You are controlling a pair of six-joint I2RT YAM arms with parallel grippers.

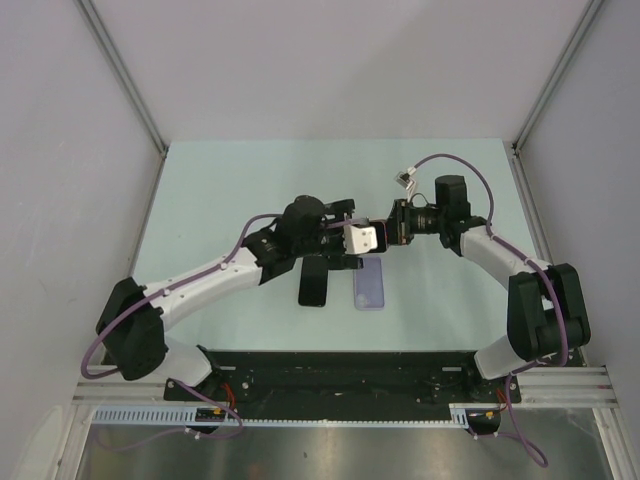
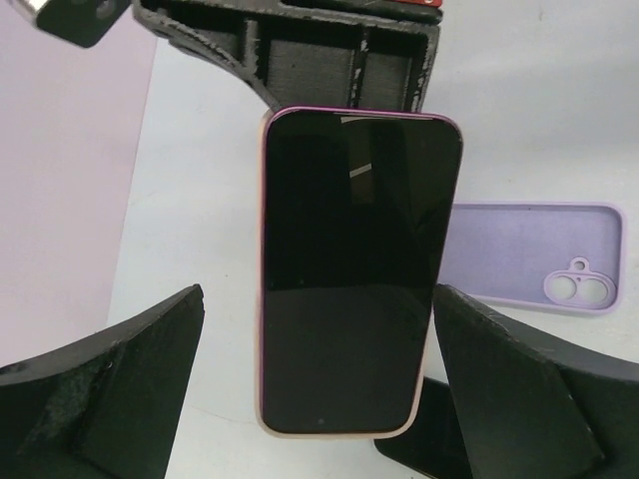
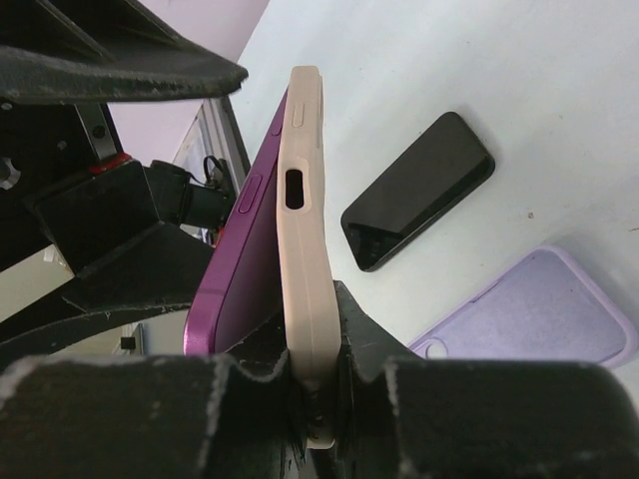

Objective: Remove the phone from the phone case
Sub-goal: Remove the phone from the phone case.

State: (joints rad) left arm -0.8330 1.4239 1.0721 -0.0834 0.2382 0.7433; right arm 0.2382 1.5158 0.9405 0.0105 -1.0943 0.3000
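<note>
Right jaws clamp the case (image 3: 304, 269), phone (image 2: 349, 269) between spread left jaws.

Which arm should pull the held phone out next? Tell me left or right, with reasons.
Left. The right gripper is shut on the cream case, holding it up. The left gripper is open with a finger on either side of the phone, whose purple edge already stands away from the case.

Purple phone (image 3: 235, 289), cream case (image 3: 305, 200); lilac case (image 2: 529, 254), blk phone (image 3: 419, 190).
</note>
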